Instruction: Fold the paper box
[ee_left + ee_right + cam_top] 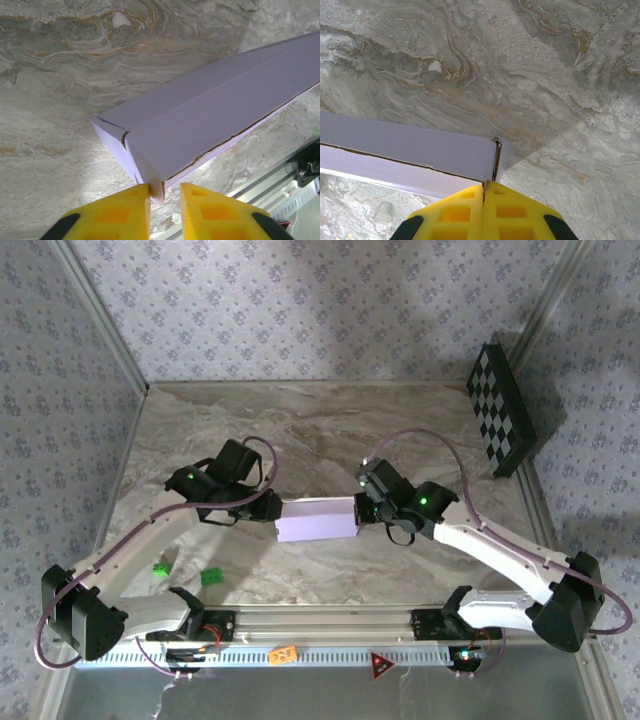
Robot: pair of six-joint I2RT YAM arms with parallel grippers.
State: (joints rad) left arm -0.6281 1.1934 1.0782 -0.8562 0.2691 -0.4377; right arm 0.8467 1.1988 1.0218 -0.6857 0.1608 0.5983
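Paper box [316, 519]: mid-table between my arms, lavender walls up, box shape formed.
Remaining: I judge the end corners need tucking.
Left gripper [165, 192]: narrowly parted astride one end corner.
Right gripper [484, 189]: closed at the opposite end.

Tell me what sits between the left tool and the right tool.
The paper box spans the stretch from the left tool to the right tool, one end at each, seen in the top view.
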